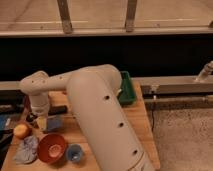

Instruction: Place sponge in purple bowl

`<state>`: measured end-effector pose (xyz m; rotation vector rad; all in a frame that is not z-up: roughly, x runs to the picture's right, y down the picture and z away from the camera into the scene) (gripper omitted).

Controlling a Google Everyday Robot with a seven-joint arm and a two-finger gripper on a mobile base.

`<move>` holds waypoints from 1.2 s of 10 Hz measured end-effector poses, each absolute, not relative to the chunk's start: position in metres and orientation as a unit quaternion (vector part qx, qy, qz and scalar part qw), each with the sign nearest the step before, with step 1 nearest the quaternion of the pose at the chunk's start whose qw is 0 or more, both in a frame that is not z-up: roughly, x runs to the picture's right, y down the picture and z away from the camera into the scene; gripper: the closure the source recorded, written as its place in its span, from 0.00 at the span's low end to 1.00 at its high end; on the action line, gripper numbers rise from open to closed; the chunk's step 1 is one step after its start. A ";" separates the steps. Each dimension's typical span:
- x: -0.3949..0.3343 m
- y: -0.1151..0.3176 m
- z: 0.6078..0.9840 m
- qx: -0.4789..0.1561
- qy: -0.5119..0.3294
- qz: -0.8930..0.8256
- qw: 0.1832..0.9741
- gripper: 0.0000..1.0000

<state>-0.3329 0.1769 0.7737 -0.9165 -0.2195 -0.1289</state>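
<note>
"Sponge (43,124) first. Where is it?"

"A small, pale yellow block at the left of the wooden tabletop (135,125), right at the claw (41,119) and just in front of the purple bowl (55,123). It's not in the bowl."

"Is the claw gripping it?"

"I cannot tell. The claw hangs from a thick, smooth, beige arm (100,115) dotted with small dark holes, and its tip meets the block, but its state doesn't show."

"What else lies around?"

"In front, a round red bowl (51,147) with a glossy inside. A small blue cup (74,152) sits just to its right and a crumpled greyish cloth (27,150) to its left. A round orange fruit (21,131) lies behind the cloth. A green rectangular bin (127,91) sits at the far edge, partly behind the arm."
</note>
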 end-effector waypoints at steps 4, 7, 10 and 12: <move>-0.313 0.129 0.739 -0.341 -0.143 -0.012 0.929 0.80; -0.300 0.079 0.722 -0.263 -0.172 0.025 0.949 0.80; -0.292 0.028 0.746 -0.245 -0.188 0.042 0.950 0.80; -0.288 -0.002 0.772 -0.265 -0.192 0.045 0.944 0.80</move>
